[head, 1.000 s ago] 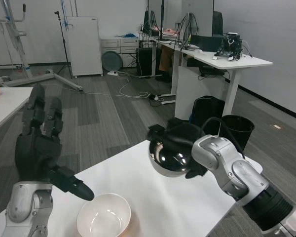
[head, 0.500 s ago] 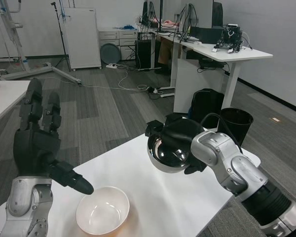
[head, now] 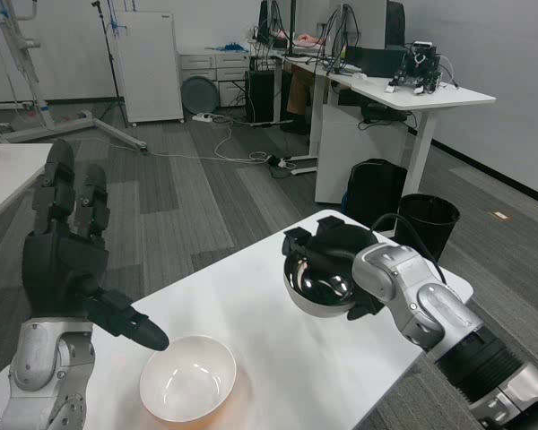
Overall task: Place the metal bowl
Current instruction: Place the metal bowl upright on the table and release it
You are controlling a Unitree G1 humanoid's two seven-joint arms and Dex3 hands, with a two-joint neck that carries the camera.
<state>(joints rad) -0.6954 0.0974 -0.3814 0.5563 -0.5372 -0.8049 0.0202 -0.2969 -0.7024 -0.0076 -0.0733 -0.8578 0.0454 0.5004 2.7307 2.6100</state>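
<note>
In the head view the right hand (head: 327,260) grips the metal bowl (head: 321,287) by its rim, low over the table (head: 251,305) — carried, I judge, but not yet released. The left hand (head: 67,260) waits, fingers spread, beside the white bowl (head: 187,379).

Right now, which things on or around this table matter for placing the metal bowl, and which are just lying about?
Part of the job:
metal bowl, held over the table
right hand, gripping it
white table

Just lying about:
white bowl, near the table's front edge
left hand, raised, holding nothing
black bin on the floor
backpack
far desk
</note>
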